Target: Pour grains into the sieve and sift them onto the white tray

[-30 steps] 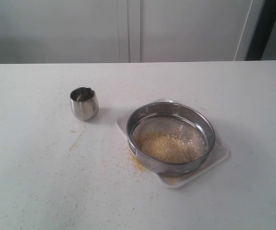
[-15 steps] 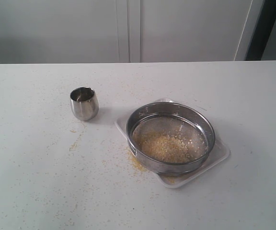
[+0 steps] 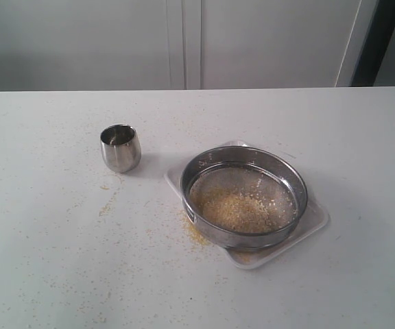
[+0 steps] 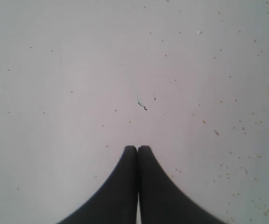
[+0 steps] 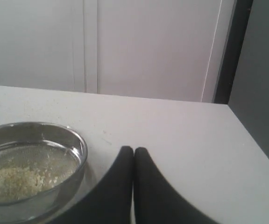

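Pour done: grains (image 3: 242, 209) heaped in sieve (image 3: 204, 159) atop white tray (image 3: 314, 223), sifting probably near finished; left end effector (image 4: 138, 148) and right end effector (image 5: 133, 149) clenched, empty.

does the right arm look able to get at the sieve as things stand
Probably yes. The right gripper is shut and empty well away from the sieve, with only table between them and nothing over the rim. Its jaws would have to open first to take the rim.
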Robot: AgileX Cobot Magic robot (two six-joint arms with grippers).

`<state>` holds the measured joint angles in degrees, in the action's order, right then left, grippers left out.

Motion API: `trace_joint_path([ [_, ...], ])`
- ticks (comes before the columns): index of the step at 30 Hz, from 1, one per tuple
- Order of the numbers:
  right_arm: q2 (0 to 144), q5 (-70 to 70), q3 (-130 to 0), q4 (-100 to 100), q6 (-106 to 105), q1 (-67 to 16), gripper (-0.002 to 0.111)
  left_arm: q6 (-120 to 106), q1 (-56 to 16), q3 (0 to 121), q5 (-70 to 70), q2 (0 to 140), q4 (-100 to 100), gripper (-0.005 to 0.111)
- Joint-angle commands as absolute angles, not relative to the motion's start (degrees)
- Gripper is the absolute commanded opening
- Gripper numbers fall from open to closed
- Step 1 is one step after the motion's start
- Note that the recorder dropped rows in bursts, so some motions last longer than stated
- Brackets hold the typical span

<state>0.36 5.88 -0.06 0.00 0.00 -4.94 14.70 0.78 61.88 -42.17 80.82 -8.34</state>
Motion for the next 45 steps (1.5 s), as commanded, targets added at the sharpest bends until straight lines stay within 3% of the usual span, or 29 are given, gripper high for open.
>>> trace_joint_path([
  [1,0.0,-6.25,0.0,1.87,2.2,-4.6,0.0,15.21,0.98,61.68,-42.85,80.38,-8.2,0.0],
  [8,0.0,-23.85,0.0,4.49,24.44,-4.6,0.0,15.21,0.98,61.68,-42.85,80.38,-8.2,0.0],
  [13,0.0,-33.16,-1.61,4.05,19.07,-4.6,0.0,15.21,0.98,61.68,-42.85,80.38,-8.2,0.0],
  [20,6.22,-33.91,-10.22,4.01,16.73,-4.6,0.0,15.21,0.98,61.68,-42.85,80.38,-8.2,0.0],
  [25,22.89,-33.34,-19.26,-4.92,16.73,-4.6,0.0,15.21,0.98,61.68,-42.85,80.38,-8.2,0.0],
  [34,43.64,-21.65,-30.48,-14.02,16.73,-4.6,0.0,15.21,0.98,61.68,-42.85,80.38,-8.2,0.0],
  [45,55.91,11.57,-43.71,-20.63,11.88,-4.6,0.0,15.21,0.98,61.68,-42.85,80.38,-8.2,0.0],
])
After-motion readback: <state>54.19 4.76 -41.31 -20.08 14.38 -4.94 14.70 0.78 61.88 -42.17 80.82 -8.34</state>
